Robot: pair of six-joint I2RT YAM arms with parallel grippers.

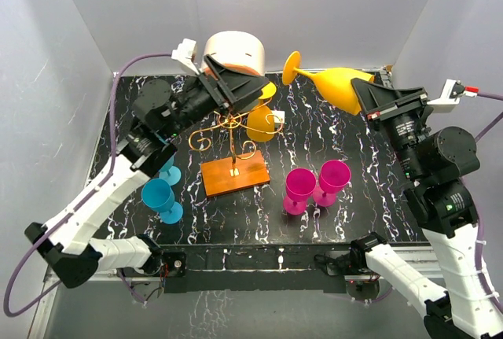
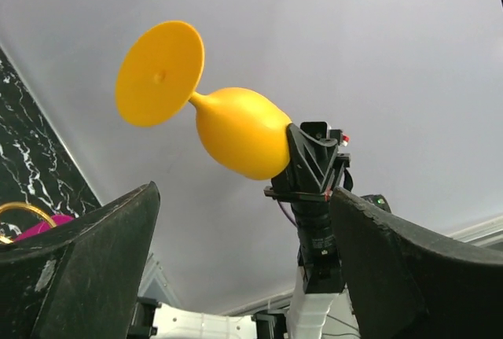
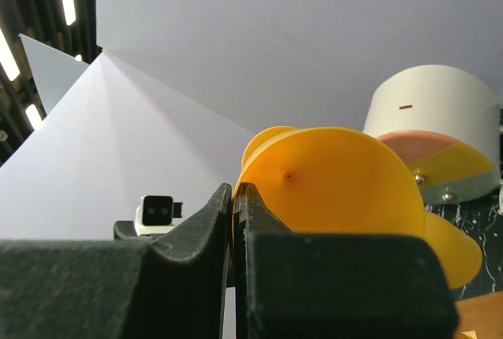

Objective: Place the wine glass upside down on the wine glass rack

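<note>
My right gripper (image 1: 368,101) is shut on the rim of a yellow wine glass (image 1: 334,82). The glass lies sideways in the air above the table's back right, its foot pointing left. In the right wrist view the fingers (image 3: 233,189) pinch the bowl's edge (image 3: 338,182). The wine glass rack (image 1: 228,128), gold wire on an orange base, stands mid-table. A second yellow glass (image 1: 261,124) hangs on its right side. My left gripper (image 1: 255,87) hovers over the rack's top, open and empty (image 2: 244,213). Its camera faces the held glass (image 2: 236,130).
A cream-and-orange cylinder (image 1: 233,49) stands at the back behind the rack. Two blue glasses (image 1: 161,197) stand at the left under my left arm. Two pink glasses (image 1: 299,186) stand right of the rack's base. White walls close in three sides.
</note>
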